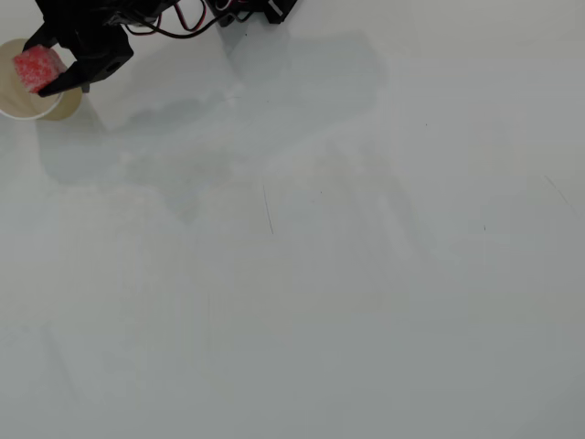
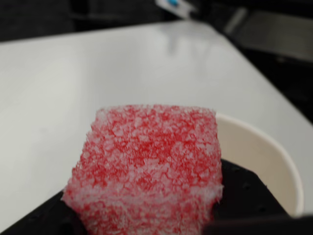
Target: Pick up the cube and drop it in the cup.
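Overhead view: black pincer (image 1: 44, 75) at top left corner of white desk (image 1: 320, 274), clamped on cube (image 1: 37, 69)

Cube red-pink, whitish speckles, held above mouth of cup (image 1: 18, 102)

Cup cream-white, upright on desk at left edge, partly hidden under pincer

Red and black wires (image 1: 183, 18) trail along arm at top edge

Wrist view: cube (image 2: 146, 166) fills foreground, cup rim (image 2: 274, 156) just behind on right
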`<state>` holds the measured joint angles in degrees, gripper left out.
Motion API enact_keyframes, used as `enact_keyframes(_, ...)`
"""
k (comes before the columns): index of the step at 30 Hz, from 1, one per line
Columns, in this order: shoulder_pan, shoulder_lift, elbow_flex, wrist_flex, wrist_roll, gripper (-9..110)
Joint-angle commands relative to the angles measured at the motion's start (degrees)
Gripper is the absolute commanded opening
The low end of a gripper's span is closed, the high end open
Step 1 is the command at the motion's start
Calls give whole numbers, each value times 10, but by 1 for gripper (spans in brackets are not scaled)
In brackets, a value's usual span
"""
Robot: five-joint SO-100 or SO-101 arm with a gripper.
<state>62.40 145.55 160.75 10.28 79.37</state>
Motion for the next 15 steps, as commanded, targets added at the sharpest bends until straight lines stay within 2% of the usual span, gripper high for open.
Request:
enact_keyframes(1,-7,-4,-79,-22,3,0)
enact_keyframes(15,-12,-36,-111,-51,3,0)
